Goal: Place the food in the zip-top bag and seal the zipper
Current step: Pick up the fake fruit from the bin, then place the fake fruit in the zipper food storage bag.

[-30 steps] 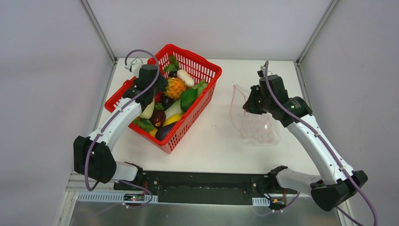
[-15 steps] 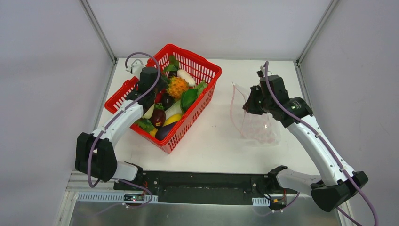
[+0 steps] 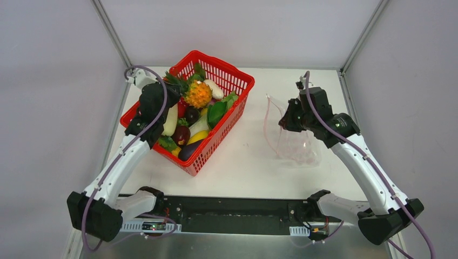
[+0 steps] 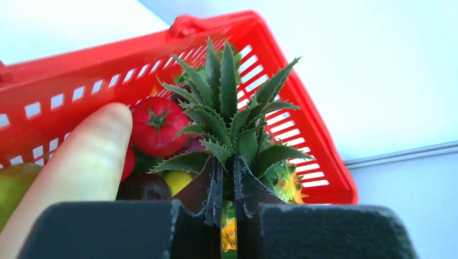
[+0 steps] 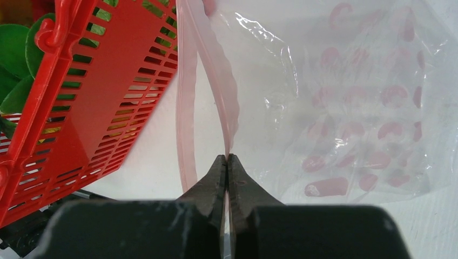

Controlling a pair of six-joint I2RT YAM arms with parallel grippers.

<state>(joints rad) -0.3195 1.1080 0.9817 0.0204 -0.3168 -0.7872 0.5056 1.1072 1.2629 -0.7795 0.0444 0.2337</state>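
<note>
My left gripper (image 4: 227,167) is shut on the green leafy crown of the orange pineapple (image 3: 197,94), which hangs a little above the other food in the red basket (image 3: 235,81). The crown (image 4: 227,108) fans out past the fingertips. Beneath it lie a red fruit (image 4: 156,124), a white radish (image 4: 86,167), a dark eggplant (image 3: 189,151) and green leaves (image 3: 217,113). My right gripper (image 5: 227,157) is shut on the pink zipper (image 5: 222,97) and holds up one lip of the clear zip-top bag (image 3: 300,148). The other lip (image 5: 186,108) hangs apart, so the mouth gapes.
The red basket (image 5: 97,91) stands at the back left of the white table (image 3: 243,156), its right corner close to the bag's mouth. Grey walls close in the table on the left, back and right. The arm bases sit along the near edge.
My left gripper closed on the pineapple's crown and moved up, raising the pineapple out of the pile. The right arm and the bag stayed still.
</note>
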